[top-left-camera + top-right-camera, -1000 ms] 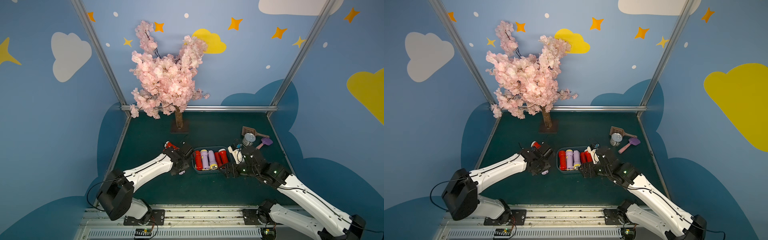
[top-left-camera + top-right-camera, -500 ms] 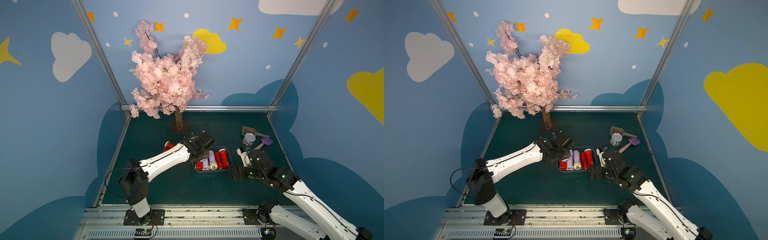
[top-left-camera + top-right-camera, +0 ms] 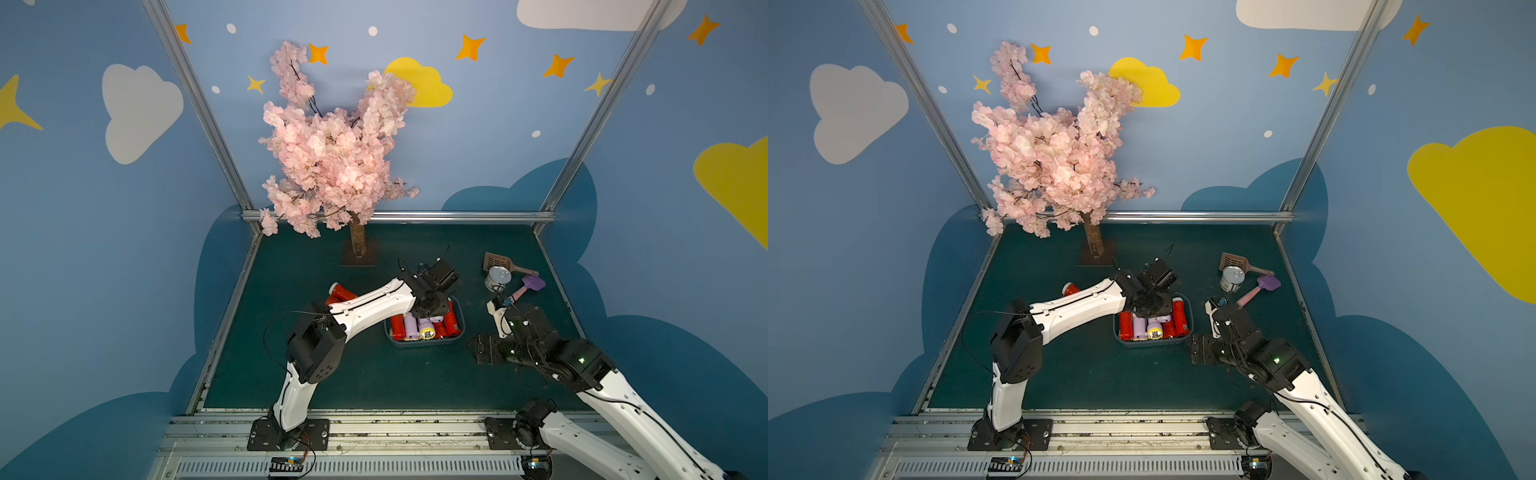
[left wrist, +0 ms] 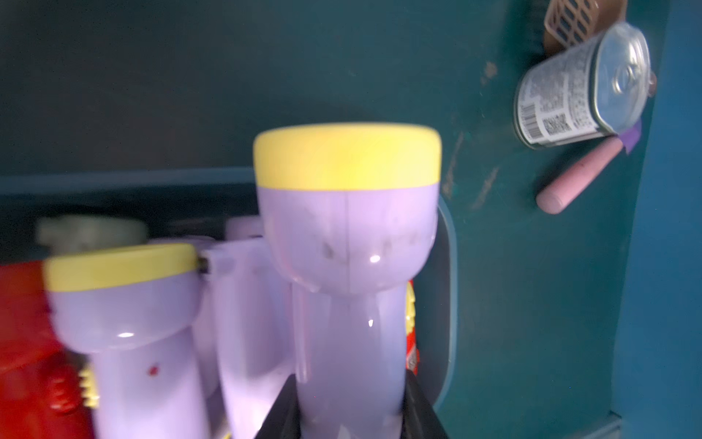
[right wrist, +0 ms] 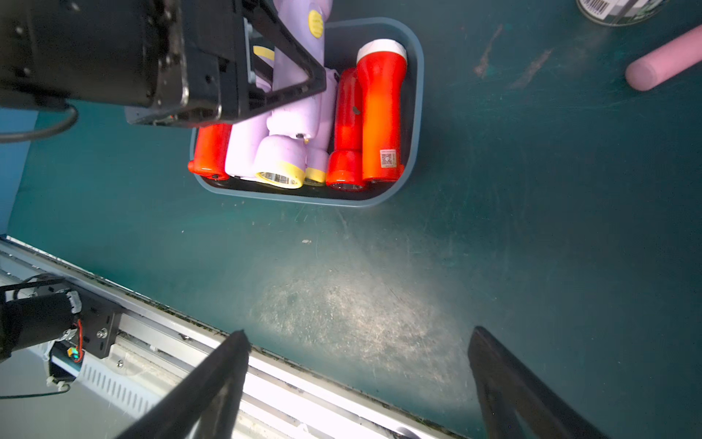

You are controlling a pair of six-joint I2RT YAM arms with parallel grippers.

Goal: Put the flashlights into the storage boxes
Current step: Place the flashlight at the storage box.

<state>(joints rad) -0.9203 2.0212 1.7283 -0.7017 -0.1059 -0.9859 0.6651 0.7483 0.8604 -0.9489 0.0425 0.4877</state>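
Note:
The blue-grey storage box [image 3: 424,343] [image 3: 1152,343] [image 5: 416,114] sits mid-mat and holds several red and lilac flashlights [image 3: 419,328] lying side by side. My left gripper [image 3: 432,309] [image 4: 349,380] hovers over the box's far end. It is shut on a lilac flashlight with a yellow head [image 4: 347,266] [image 5: 304,15], which hangs just above the ones in the box. More red flashlights [image 3: 340,291] [image 3: 1070,288] lie on the mat left of the left arm, partly hidden by it. My right gripper [image 3: 484,349] [image 5: 359,332] is open and empty over bare mat to the right of the box.
A silver can [image 3: 497,279], a brown slotted scoop [image 3: 494,262] and a purple spatula with a pink handle [image 3: 530,284] lie at the back right. A pink blossom tree [image 3: 336,166] stands on a base [image 3: 359,257] at the back. A metal rail runs along the mat's front edge.
The left arm has swung right from the mat beside the box to above the box, carrying the lilac flashlight. The right gripper has drawn back from the box's right edge.

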